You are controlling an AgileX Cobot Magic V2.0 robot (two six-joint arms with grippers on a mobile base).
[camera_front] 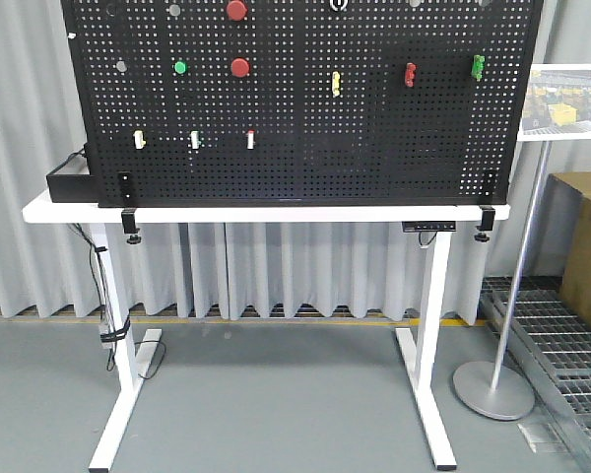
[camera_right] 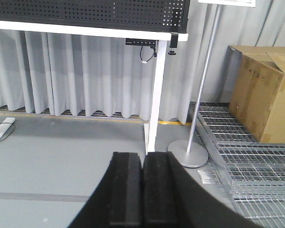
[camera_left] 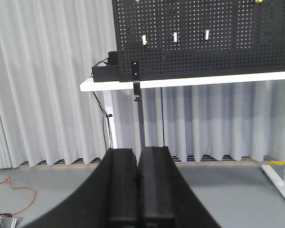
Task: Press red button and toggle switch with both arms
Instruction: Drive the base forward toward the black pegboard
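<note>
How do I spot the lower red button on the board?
Find the black pegboard standing on the white table and look at its upper left. The lower red button sits directly below the top red button, level with a smaller green button on its left.

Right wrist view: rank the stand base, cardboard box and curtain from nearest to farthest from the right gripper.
1. Stand base, on the floor just ahead and right of the right gripper.
2. Cardboard box, far right on the grating.
3. Curtain, at the back, behind the table.
</note>
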